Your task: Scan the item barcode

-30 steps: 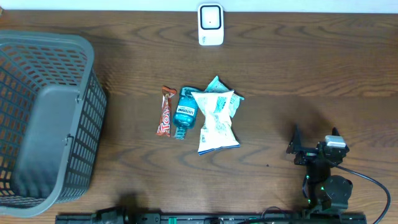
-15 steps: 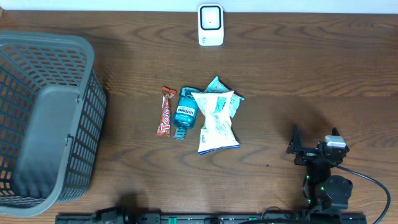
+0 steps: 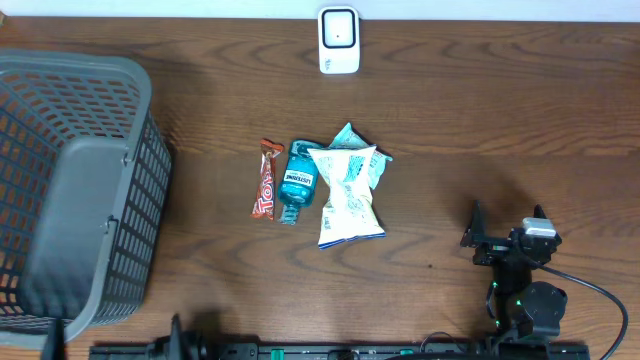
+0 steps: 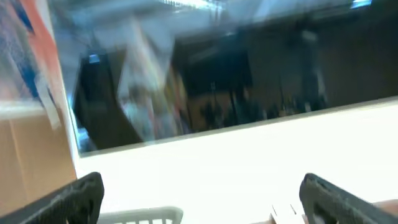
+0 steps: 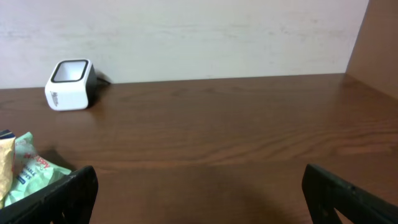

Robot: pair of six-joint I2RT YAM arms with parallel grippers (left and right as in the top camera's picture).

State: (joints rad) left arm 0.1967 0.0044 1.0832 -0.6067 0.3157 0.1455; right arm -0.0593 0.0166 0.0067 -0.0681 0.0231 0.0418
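The white snack bag [image 3: 348,195], a blue mouthwash bottle [image 3: 296,180] and a candy bar [image 3: 265,180] lay together on the desk [image 3: 480,120], robot-side of the scanner [image 3: 339,40]. A grey basket [image 3: 140,200] stood well left of the scanner. The left tool [image 4: 199,199] and right tool [image 5: 199,193] gaped wide apart, holding nothing.

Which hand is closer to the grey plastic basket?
Left. The left hand is right by the grey plastic basket's near corner; the right hand is far off to its right.
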